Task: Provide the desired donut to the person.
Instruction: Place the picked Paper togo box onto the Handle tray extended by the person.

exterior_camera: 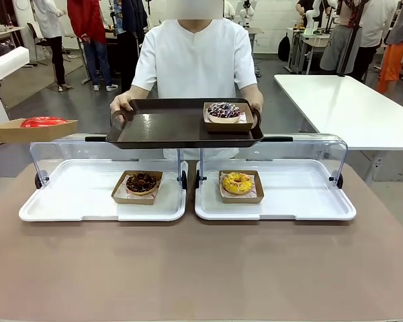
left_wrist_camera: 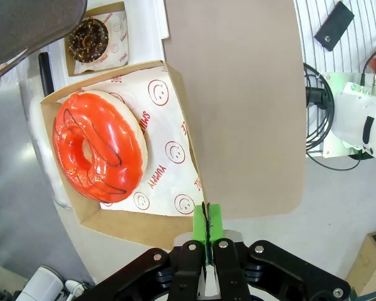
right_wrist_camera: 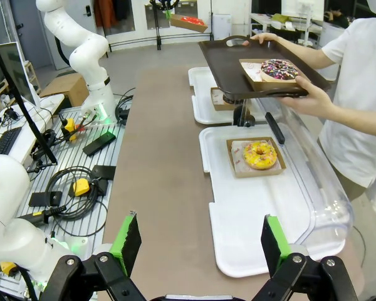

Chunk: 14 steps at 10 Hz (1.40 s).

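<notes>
two donuts lying in the white trays, two more held up off the desk

right gripper [right_wrist_camera: 200, 241] is hanging with jaws spread wide at the desk's right end; left gripper [left_wrist_camera: 207, 221] is pinching the red donut's box [left_wrist_camera: 135, 222] by its rim, off the desk's left edge; the person [exterior_camera: 195, 57] is holding a dark tray [exterior_camera: 161, 127] with a sprinkled donut [exterior_camera: 224, 110] above the far edge.

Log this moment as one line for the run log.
left gripper: shut on red donut's box, raised left of table | right gripper: open, idle | person: holds brown tray with sprinkled donut

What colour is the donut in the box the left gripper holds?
Glossy red-orange donut; clearest in the left wrist view.
</notes>
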Tool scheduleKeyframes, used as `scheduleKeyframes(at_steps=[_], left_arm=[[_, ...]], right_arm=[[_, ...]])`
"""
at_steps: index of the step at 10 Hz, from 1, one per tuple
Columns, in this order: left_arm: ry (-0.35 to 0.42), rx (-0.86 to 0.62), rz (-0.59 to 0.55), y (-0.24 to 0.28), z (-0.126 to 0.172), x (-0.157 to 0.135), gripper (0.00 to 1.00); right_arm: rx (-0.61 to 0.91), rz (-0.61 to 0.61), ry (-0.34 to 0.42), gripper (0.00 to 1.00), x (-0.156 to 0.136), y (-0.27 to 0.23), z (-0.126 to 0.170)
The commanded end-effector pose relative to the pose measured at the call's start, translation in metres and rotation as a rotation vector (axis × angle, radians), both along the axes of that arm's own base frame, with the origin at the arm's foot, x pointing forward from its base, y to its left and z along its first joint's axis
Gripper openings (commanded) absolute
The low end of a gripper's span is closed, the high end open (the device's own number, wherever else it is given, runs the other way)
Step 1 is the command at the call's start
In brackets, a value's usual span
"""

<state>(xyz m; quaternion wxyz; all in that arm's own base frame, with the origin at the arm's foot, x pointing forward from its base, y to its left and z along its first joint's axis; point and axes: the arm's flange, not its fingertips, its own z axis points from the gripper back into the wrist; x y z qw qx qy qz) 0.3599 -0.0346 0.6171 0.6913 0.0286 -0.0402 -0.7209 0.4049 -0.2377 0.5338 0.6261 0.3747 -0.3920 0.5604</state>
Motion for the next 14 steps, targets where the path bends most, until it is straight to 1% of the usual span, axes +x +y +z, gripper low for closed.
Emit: scheduleKeyframes(at_steps=[1,2,4,6,7,9,10,11,12,14], left_arm=[[0.0,0.0,0.0,0.0,0.0,0.0,0.01],[-0.02,0.017,0.031,-0.003,0.012,-0.013,0.01],[-0.021,0.038,0.029,-0.008,0.052,-0.01,0.01],[-0.036,0.038,0.038,-0.029,0.078,-0.001,0.01],[-0.037,0.049,0.029,-0.046,0.09,0.005,0.01],[-0.075,0.091,0.012,-0.091,0.123,0.022,0.01],[-0.082,0.102,0.014,-0.11,0.126,0.025,0.01],[-0.083,0.124,0.01,-0.133,0.127,0.034,0.01],[-0.081,0.138,0.005,-0.153,0.125,0.05,0.01],[-0.084,0.123,0.023,-0.182,0.105,0.076,0.01]], right_arm=[[0.003,-0.001,-0.001,1.0,-0.001,-0.001,0.0],[0.003,-0.001,-0.001,1.0,-0.001,-0.001,0.0],[0.003,-0.001,-0.001,1.0,-0.001,-0.001,0.0],[0.003,-0.001,-0.001,1.0,-0.001,-0.001,0.0],[0.003,-0.001,-0.001,1.0,-0.001,-0.001,0.0],[0.003,-0.001,-0.001,1.0,-0.001,-0.001,0.0],[0.003,-0.001,-0.001,1.0,-0.001,-0.001,0.0],[0.003,-0.001,-0.001,1.0,-0.001,-0.001,0.0],[0.003,-0.001,-0.001,1.0,-0.001,-0.001,0.0],[0.003,-0.001,-0.001,1.0,-0.001,-0.001,0.0]])
